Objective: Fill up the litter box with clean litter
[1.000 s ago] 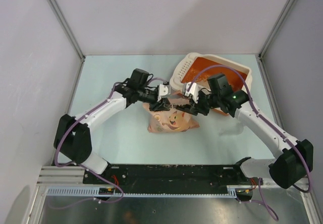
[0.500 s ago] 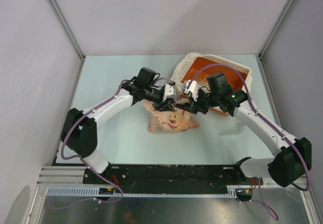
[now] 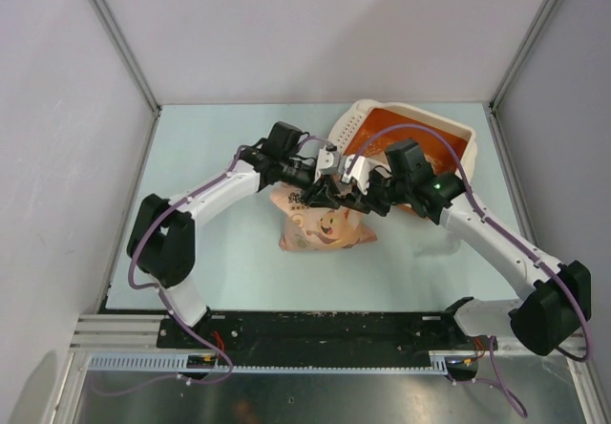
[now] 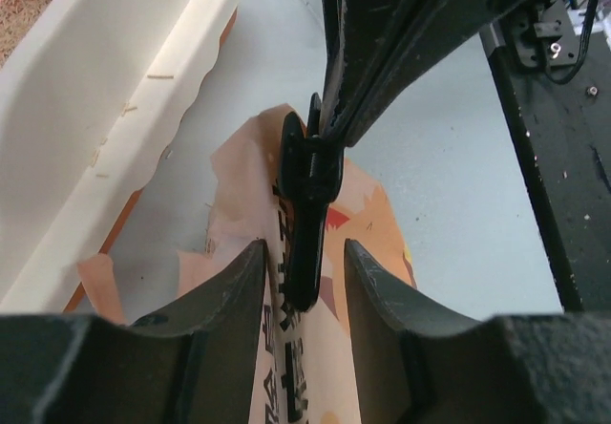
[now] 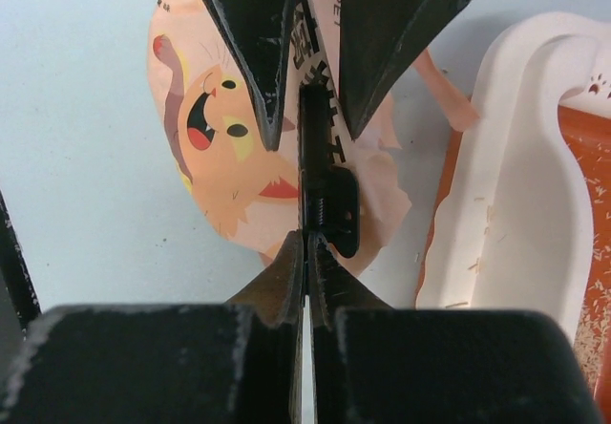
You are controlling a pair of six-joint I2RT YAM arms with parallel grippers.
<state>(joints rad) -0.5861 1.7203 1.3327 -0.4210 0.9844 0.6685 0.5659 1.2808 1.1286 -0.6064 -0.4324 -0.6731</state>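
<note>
Right end effector is clamped tight on a small black tool above the bag. The left end effector stands partly open, straddling that same tool and gripping nothing that I can see. The box sits at upper right, just beyond both, long axis running left to right, right arm nearer. Only sparse litter dots its orange floor. The bag shows a cartoon cat; the lettering looks like "PET", rest cut off.

Fingers tight together above cartoon-cat bag
</note>
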